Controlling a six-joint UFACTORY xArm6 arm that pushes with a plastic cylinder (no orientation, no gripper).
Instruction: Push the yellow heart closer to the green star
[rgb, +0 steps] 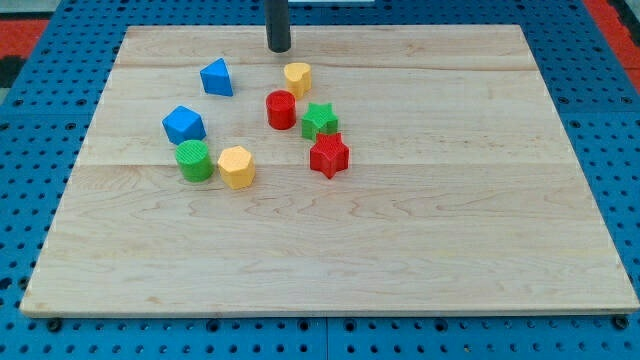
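A: Where is the yellow heart (297, 77)?
B: Near the board's (480, 230) top, just above the red cylinder (281, 109); the green star (319, 120) is near, to its lower right.
A: And my tip (279, 48)?
B: Above the heart, slightly to the view's left, not touching. It is a plain rod, there is no pincer to open or close

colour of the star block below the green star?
Red: the red star, clearest in the camera view.

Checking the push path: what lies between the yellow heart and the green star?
Only bare board in the camera view: yellow heart, green star; the red cylinder sits just left.
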